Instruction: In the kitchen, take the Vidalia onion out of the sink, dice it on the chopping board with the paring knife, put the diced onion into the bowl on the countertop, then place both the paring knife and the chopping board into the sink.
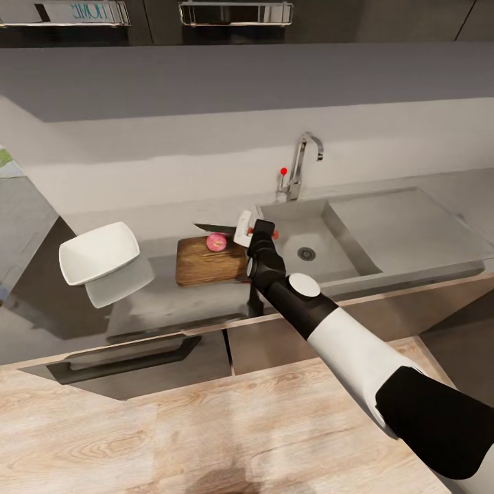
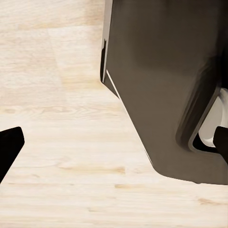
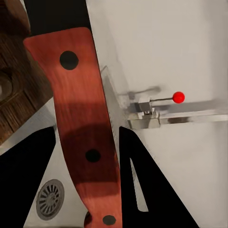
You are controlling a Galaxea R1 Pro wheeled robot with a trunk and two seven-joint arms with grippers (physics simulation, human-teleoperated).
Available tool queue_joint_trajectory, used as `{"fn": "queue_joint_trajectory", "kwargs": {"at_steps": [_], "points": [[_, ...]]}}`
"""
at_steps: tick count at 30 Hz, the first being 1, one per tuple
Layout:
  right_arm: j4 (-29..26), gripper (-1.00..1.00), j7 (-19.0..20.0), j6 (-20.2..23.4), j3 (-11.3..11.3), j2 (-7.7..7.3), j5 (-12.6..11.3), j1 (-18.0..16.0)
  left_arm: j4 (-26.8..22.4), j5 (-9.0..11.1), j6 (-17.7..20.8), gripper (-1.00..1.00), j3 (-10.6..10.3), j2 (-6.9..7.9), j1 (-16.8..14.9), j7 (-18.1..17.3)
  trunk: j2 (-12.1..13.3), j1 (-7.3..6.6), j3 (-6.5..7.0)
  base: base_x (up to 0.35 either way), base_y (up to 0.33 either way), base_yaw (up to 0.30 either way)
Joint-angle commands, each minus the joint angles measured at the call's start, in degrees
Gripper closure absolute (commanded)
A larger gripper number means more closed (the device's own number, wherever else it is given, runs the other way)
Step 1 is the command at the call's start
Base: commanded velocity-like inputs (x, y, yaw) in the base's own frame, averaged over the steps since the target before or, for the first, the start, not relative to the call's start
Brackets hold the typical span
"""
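A pinkish Vidalia onion (image 1: 217,241) rests at the back of the dark wood chopping board (image 1: 199,266) on the countertop (image 1: 171,309). My right gripper (image 1: 255,232) is shut on the paring knife (image 1: 214,227), whose dark blade points left just above the onion. In the right wrist view the red handle (image 3: 88,137) sits between the black fingers (image 3: 152,190). The white bowl (image 1: 98,252) stands left of the board. To the right lies the grey sink (image 1: 343,206) with its drain (image 1: 306,253). My left gripper (image 2: 114,147) is open over the wooden floor.
A chrome tap (image 1: 300,165) with a red knob (image 1: 283,171) stands behind the basin, and the drainboard (image 1: 405,226) stretches to the right. Dark cabinets with a drawer handle (image 1: 130,357) sit under the counter. A dark robot body (image 2: 161,85) shows in the left wrist view.
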Motion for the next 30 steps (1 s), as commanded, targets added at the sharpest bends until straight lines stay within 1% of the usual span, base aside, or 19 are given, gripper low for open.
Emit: {"fn": "queue_joint_trajectory", "kwargs": {"at_steps": [1, 30], "points": [[0.26, 1.00, 0.49, 0.29, 0.11, 0.00, 0.65, -0.06, 0.24, 0.56, -0.36, -1.00, -0.47, -0.03, -0.08, -0.31, -0.10, 0.03, -0.08, 0.000, 0.000, 0.000], [3.02, 1.00, 0.50, 0.29, 0.17, 0.00, 0.65, -0.06, 0.24, 0.56, -0.36, -1.00, -0.47, -0.03, -0.08, -0.31, -0.10, 0.03, -0.08, 0.000, 0.000, 0.000]]}}
